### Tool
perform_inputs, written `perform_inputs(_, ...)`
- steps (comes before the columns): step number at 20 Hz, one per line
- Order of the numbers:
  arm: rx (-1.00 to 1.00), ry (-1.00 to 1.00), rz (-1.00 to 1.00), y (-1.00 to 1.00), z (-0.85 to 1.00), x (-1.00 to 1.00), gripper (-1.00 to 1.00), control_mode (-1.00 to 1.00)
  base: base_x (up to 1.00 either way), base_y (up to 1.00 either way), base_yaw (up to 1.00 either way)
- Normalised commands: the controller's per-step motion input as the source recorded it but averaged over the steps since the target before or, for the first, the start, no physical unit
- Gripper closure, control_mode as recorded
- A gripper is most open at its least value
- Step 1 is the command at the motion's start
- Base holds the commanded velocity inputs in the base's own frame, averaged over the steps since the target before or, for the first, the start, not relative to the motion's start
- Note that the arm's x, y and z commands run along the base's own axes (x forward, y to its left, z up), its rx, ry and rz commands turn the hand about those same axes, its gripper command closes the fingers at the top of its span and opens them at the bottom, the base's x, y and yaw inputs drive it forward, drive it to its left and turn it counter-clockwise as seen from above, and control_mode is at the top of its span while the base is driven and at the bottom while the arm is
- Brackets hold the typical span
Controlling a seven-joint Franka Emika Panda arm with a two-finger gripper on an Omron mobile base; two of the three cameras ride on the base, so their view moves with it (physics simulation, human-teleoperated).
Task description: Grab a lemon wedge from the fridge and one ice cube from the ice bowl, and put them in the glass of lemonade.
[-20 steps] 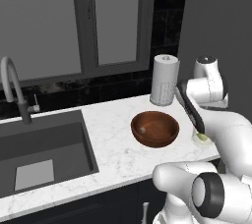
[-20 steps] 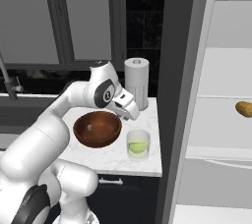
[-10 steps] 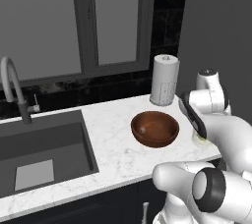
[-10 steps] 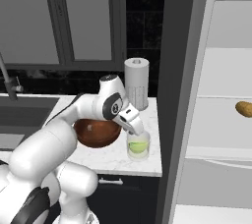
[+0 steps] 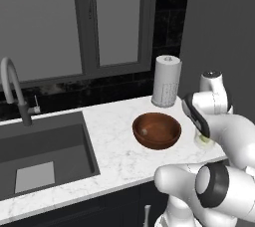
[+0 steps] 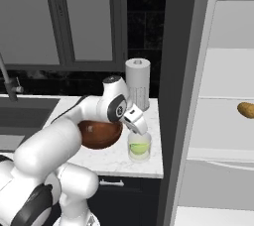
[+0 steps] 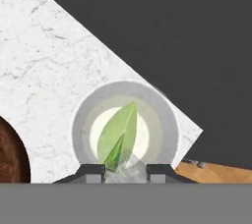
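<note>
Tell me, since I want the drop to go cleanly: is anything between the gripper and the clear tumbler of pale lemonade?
Nothing visible is. The gripper hangs directly over the clear tumbler of pale lemonade, whose mouth is open, with the small yellow-green lemon wedge seen inside its rim.

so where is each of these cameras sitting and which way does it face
Left base view: behind the arm on its left, facing the sink and ice bowl; white arm at lower right.
Right base view: behind on its right, facing the glass of lemonade and the open fridge; arm at lower left.
Hand view: straight down into the glass, lemon wedge inside, gripper at bottom.
Both base views share the paper-towel roll.
</note>
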Motion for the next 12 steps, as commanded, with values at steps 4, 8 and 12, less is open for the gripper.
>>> perform_inputs(4, 0.01, -0.14, 0.0, -0.28, 0.0, 0.13, 1.0, -1.0, 0.0, 0.0, 0.0)
perform_inputs(8, 0.01, -0.17, 0.0, -0.05, 0.0, 0.01, 1.0, -1.0, 0.0, 0.0, 0.0)
perform_inputs(12, 0.0, -0.14, 0.0, 0.07, 0.0, -0.04, 1.0, -1.0, 0.0, 0.0, 0.0)
